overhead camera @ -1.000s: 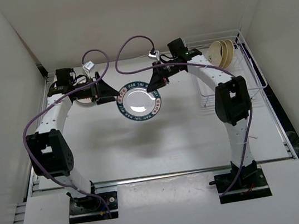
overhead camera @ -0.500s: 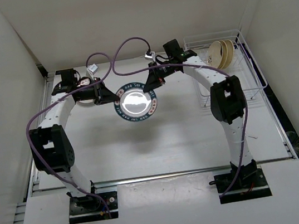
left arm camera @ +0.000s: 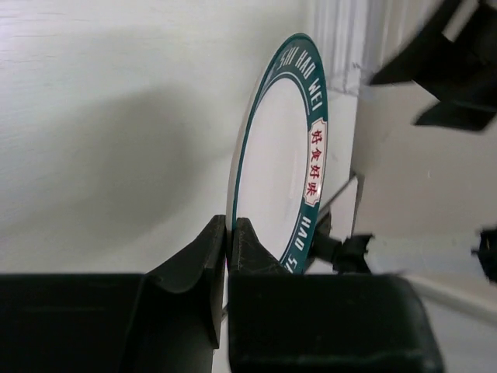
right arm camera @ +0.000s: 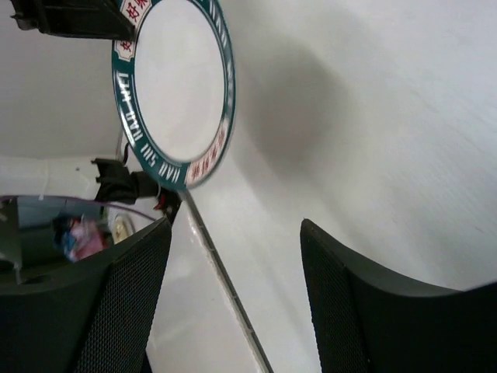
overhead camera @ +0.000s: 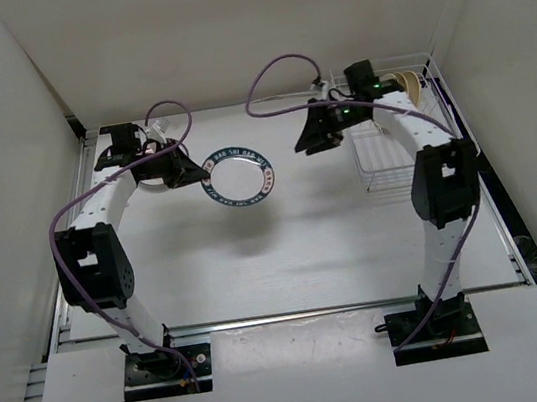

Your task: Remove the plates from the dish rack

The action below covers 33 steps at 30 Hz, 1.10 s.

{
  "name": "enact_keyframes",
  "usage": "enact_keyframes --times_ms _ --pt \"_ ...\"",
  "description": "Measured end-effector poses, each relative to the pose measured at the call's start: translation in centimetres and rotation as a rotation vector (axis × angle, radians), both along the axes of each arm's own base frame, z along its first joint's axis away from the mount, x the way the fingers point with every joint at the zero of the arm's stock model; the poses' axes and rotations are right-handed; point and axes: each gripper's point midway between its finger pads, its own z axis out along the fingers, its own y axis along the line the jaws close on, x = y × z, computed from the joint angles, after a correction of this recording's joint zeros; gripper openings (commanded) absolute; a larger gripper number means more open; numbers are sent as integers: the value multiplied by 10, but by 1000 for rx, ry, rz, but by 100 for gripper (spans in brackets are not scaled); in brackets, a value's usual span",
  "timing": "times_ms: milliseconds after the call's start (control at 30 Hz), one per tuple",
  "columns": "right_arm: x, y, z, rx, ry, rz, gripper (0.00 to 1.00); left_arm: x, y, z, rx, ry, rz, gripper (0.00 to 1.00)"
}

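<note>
The left jaws are closed on the near rim of a plate, one finger on each face. The plate is white with a dark green band carrying white letters and red panels. It hangs tilted above the table, left of centre toward the far side, and its shadow lies on the surface beneath. The right jaws stand open and hold nothing. They are off to the plate's right, apart from it, close to the rack. From the right wrist the plate shows beyond the spread fingers. The rack sits at the table's far right corner, and tan plates stand on edge at its back, partly hidden by the right arm.
</note>
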Motion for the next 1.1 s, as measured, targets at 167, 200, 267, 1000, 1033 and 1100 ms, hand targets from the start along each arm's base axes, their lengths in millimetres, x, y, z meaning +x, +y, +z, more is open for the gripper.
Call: enact_keyframes --times_ms 167,200,267,1000,1033,1100 --pt "-1 -63 28 -42 -76 -140 71 24 22 -23 53 109 180 10" --pt "-6 -69 36 -46 -97 -151 71 31 28 -28 57 133 213 10" --pt "-21 -74 51 -49 -138 -157 71 46 41 -40 65 171 274 10" --pt "-98 -124 43 -167 -149 -231 71 161 208 -105 103 122 581 10" --pt "-97 -124 42 -167 -149 -230 71 160 211 -110 108 129 584 10" --pt "-97 -124 41 -168 -145 -230 71 161 216 -113 118 128 590 10"
